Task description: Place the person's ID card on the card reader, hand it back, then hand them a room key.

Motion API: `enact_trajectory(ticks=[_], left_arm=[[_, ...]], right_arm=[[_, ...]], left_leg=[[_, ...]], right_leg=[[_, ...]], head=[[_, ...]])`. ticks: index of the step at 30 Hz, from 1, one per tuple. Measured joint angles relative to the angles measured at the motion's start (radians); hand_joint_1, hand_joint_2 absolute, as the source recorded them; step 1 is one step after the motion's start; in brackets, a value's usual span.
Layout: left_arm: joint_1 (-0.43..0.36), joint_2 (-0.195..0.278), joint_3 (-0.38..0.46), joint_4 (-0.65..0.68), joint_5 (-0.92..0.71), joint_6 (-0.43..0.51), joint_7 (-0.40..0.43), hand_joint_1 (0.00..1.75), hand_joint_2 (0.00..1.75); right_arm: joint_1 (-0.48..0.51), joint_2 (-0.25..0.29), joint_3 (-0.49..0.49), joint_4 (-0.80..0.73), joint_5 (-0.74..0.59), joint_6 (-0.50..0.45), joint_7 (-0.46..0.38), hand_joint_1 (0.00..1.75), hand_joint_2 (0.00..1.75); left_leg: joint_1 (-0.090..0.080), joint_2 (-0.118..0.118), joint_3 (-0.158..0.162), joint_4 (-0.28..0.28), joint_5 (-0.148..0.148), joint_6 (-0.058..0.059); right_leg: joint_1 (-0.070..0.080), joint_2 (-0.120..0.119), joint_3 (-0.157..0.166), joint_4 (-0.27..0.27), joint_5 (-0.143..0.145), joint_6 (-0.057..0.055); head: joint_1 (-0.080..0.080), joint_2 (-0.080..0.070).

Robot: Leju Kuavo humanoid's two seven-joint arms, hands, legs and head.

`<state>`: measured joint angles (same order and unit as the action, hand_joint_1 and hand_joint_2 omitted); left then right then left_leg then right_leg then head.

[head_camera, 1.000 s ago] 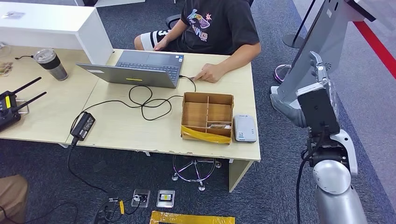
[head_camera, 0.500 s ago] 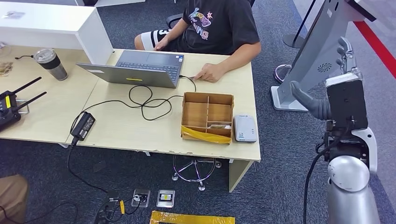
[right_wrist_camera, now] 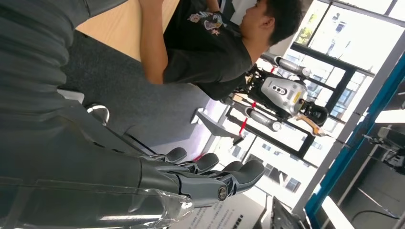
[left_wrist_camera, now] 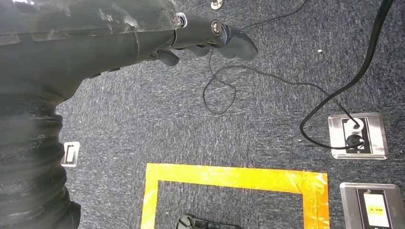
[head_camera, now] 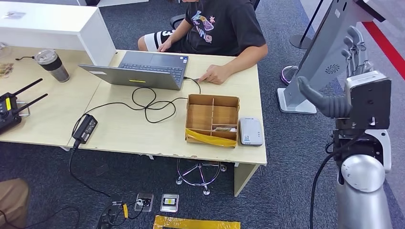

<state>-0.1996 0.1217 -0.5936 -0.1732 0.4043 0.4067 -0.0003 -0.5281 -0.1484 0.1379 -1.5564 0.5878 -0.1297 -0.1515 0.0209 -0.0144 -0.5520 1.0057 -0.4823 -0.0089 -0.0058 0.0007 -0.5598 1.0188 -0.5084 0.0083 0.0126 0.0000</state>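
Head view: light wood desk [head_camera: 124, 131], flat laminate top, chipped along the near edge. Grey laptop [head_camera: 138, 70] lies open at the desk's far side, in front of a seated person [head_camera: 217, 28] whose hand [head_camera: 215, 74] rests on the desk. Brown cardboard box [head_camera: 212, 119] with dividers sits on the desk near its right end; a small card-like item [head_camera: 220, 129] lies in its near right compartment, too small to identify. Yellow tape runs along the box's front wall. Card reader [head_camera: 250, 130], rounded grey rectangle, lies flat on the desk just right of the box. ID card not identifiable.

Versus 1 s ago: right hand [head_camera: 345, 71] has risen and moved right, further from the desk. It's released, fingers apart, holding nothing. Left hand [left_wrist_camera: 200, 40] hangs over dark carpet, fingers loosely extended, nothing in it.
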Motion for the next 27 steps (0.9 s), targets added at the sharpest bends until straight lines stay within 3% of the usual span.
enact_trajectory(ticks=[8, 27], left_arm=[[-0.015, -0.002, 0.0, 0.0, -0.009, -0.002, 0.001, 0.0, 1.75], [-0.019, -0.008, 0.0, 0.0, -0.009, -0.002, 0.003, 0.0, 1.75]], right_arm=[[-0.035, 0.039, 0.123, 0.002, 0.269, 0.084, -0.023, 0.0, 1.75], [-0.055, 0.082, 0.297, 0.034, 0.335, 0.131, -0.081, 0.0, 1.75]], left_leg=[[0.0, 0.0, 0.0, 0.0, 0.0, 0.0], [0.0, 0.0, 0.0, 0.0, 0.0, 0.0]], right_leg=[[0.0, 0.0, 0.0, 0.001, 0.0, 0.0], [0.0, -0.001, 0.0, 0.001, 0.0, 0.0]], head=[[0.0, 0.0], [0.0, 0.0]])
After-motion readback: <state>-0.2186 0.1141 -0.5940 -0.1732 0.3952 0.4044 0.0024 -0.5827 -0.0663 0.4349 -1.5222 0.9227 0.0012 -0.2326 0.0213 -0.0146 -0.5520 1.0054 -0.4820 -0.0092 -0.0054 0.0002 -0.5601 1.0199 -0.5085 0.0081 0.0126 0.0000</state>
